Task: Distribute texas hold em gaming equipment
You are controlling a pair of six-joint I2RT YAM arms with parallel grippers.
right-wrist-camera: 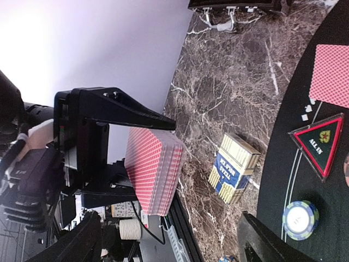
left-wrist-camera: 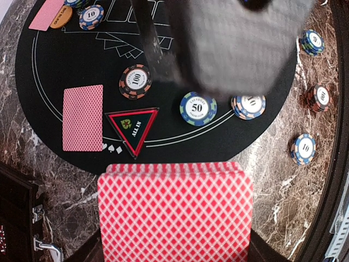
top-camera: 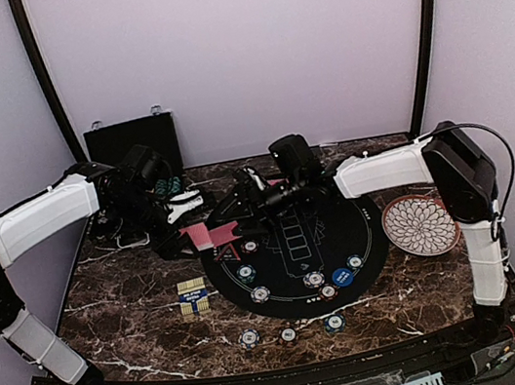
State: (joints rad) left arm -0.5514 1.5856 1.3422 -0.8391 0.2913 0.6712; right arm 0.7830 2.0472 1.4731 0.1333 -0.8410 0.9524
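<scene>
Gripping card deck (left-wrist-camera: 174, 213), left claw (right-wrist-camera: 139, 155), over mat (left-wrist-camera: 82, 60) edge; right claw (right-wrist-camera: 172, 224) spread.

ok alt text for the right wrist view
The left gripper holds a deck of red-backed cards above the marble table. To its right lie a blue card box and the black mat with an ALL IN triangle, a face-down card and a chip.

The left arm (top-camera: 39, 217) and right arm (top-camera: 382, 170) meet over red-backed cards (top-camera: 210, 233) beside a black poker mat (top-camera: 362, 224) dotted with poker chips (top-camera: 261, 294) on a marble counter (top-camera: 129, 313).
</scene>
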